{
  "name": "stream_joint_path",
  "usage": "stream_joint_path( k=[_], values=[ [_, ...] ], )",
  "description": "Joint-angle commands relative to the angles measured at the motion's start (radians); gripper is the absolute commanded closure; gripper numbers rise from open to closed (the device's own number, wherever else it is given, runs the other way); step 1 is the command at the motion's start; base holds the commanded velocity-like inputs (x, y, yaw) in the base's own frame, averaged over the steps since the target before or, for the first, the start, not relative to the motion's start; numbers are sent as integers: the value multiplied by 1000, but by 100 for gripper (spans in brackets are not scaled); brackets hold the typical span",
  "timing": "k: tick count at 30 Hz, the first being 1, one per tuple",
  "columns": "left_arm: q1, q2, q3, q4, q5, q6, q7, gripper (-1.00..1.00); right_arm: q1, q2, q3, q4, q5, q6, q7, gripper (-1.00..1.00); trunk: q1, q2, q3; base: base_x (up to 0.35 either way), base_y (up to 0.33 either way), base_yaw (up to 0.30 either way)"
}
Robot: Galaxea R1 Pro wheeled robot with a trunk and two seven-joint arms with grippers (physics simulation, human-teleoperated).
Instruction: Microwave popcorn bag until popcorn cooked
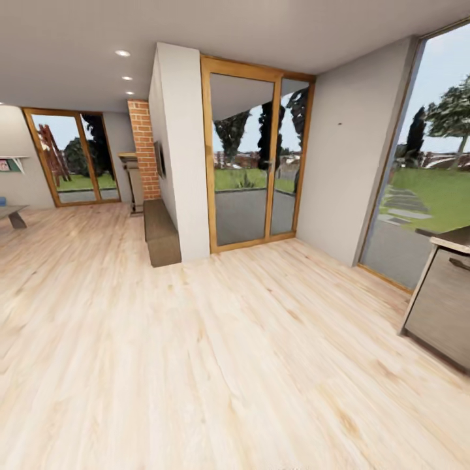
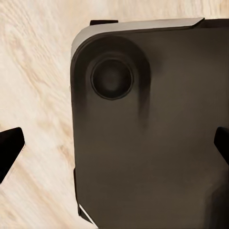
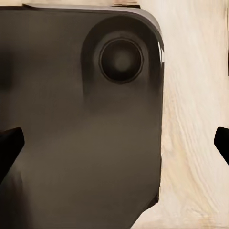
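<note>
The popcorn bag, the popcorn, the microwave and the steel countertop are out of view. I face a room with a pale wood floor (image 1: 215, 365) and glass doors. My left gripper (image 2: 114, 148) hangs open over the floor, its black fingertips (image 2: 10, 149) wide apart, with my own dark base (image 2: 143, 143) beneath it. My right gripper (image 3: 114, 148) is open in the same way, fingertips (image 3: 9, 148) spread above the dark base (image 3: 76, 124). Nothing is held between either pair of fingers.
A grey cabinet (image 1: 444, 307) with a pale top stands at the right edge. Ahead are a wood-framed glass door (image 1: 251, 156), a white wall pillar (image 1: 179, 143) with a low brown bench (image 1: 161, 233), and a brick column (image 1: 143, 147). A table corner (image 1: 12, 214) shows far left.
</note>
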Motion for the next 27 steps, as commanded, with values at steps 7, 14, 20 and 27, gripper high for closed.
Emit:
stream_joint_path(
  k=[7,14,20,27],
  values=[
    [0,13,0,0,-3,-3,0,-100,0,-8,-1,1,-19,-4,13,-100,0,0,2,0,0,-287],
    [0,13,-3,0,-2,-3,0,-100,0,-7,-1,2,-20,-3,15,-100,0,0,4,0,0,-287],
    [0,13,-3,0,-1,-3,0,-100,0,-7,0,2,-20,-4,15,-100,0,0,6,0,0,-287],
    [0,13,-3,0,0,-3,1,-100,0,-7,0,2,-20,-4,16,-100,0,0,9,0,0,-287]
  ],
)
